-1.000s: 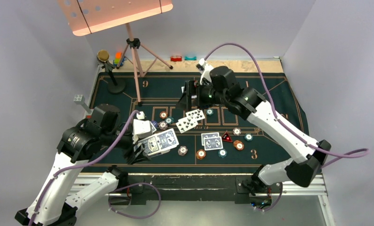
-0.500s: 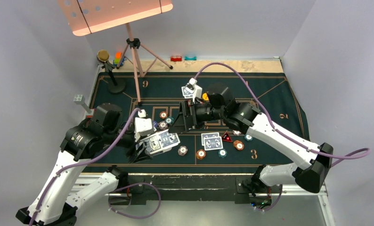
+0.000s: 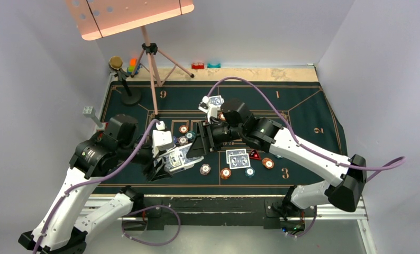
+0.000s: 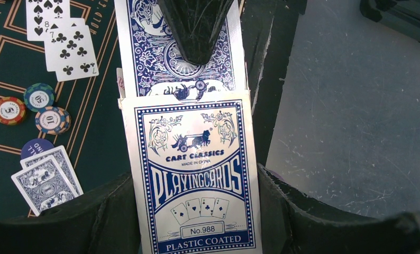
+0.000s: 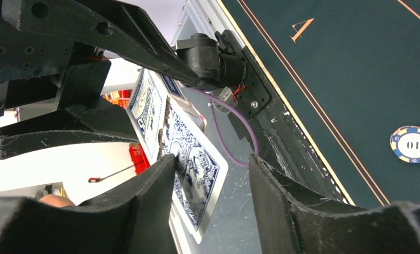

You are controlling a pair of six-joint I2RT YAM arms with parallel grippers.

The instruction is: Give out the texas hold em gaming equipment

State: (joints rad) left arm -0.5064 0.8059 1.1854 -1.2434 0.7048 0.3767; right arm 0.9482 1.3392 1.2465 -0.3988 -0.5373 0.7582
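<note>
My left gripper [image 3: 168,161] is shut on a blue-and-white playing card box [image 4: 194,180], held at the mat's near left edge. A patterned-back card [image 4: 165,53] sticks out of its top. My right gripper [image 3: 203,138] is open around that card [image 5: 194,174]; one finger touches its back, the other stands apart. Three face-up cards [image 4: 60,32] and six face-down cards [image 3: 238,159] lie on the mat. A red triangular marker [image 3: 255,154] and chips [image 3: 225,173] lie near the middle. More chips [image 4: 38,97] and a blue disc [image 4: 36,148] lie to the left.
The dark green printed mat [image 3: 303,106] covers the table. A music stand tripod [image 3: 152,69] and a microphone stand [image 3: 127,90] rise at the back left, next to stacked toy blocks [image 3: 131,66]. Red [image 3: 198,66] and teal [image 3: 213,65] pieces sit at the back edge.
My right arm has swung from the far middle of the mat down and left to the card box. Its open jaws now straddle the protruding card. My left gripper has barely moved.
</note>
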